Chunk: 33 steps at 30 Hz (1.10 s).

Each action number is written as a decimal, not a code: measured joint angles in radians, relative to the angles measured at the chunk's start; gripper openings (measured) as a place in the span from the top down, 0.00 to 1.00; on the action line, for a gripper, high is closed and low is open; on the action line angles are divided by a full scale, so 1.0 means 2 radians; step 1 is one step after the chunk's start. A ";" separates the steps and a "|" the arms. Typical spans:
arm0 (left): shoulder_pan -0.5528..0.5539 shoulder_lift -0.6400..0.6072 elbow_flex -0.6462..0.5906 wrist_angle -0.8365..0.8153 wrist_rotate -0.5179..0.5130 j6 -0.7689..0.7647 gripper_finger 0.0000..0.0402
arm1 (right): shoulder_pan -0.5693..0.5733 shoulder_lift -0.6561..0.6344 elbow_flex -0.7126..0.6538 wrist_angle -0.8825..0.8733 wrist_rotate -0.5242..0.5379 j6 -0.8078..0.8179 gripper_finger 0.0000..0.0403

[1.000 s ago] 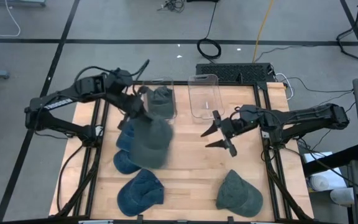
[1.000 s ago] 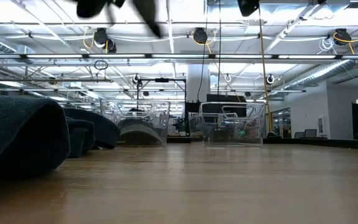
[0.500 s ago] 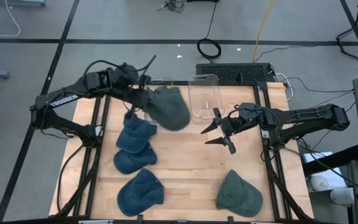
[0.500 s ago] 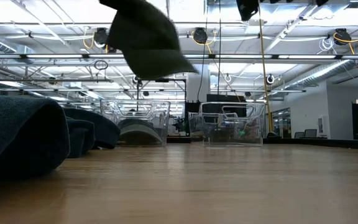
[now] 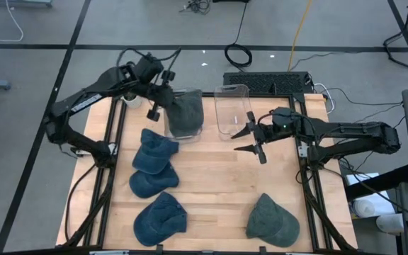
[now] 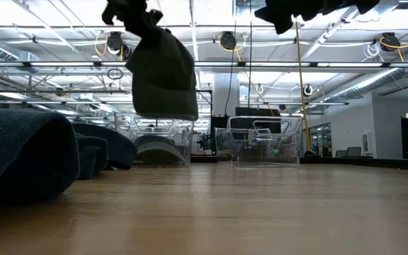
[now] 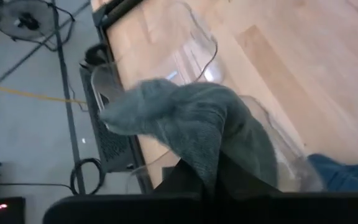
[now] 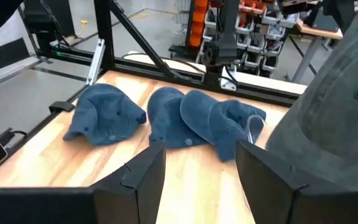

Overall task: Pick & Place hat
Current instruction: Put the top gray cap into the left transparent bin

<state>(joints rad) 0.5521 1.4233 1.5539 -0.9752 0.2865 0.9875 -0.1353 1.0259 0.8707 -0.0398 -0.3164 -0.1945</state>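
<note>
- The left gripper point(image 5: 163, 99) has swung the grey hat point(image 5: 183, 113) from bench centre toward 12 o'clock, over the left clear bin point(image 5: 190, 127).
- The right gripper point(image 5: 250, 140) shifted slightly toward 12 o'clock.

Matt grey cloth hat point(image 5: 185, 113), clear glossy plastic bins point(image 5: 233, 110), and a smooth pale wood table point(image 5: 218, 184)
</note>
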 joint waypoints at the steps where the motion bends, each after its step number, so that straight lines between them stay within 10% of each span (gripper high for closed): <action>1: 0.004 0.008 0.000 -0.001 0.000 0.004 1.00 | -0.003 0.000 0.000 -0.002 0.000 -0.001 0.55; 27: 0.016 0.040 0.000 -0.068 -0.067 0.025 1.00 | -0.040 0.000 -0.024 0.007 -0.001 0.008 0.56; 33: 0.018 0.040 -0.001 -0.069 -0.008 0.035 1.00 | -0.040 0.000 -0.024 0.007 -0.001 0.011 0.56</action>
<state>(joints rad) 0.5875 1.5028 1.5527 -1.1129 0.2714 1.0571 -0.2157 1.0264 0.8219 -0.0261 -0.3180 -0.1726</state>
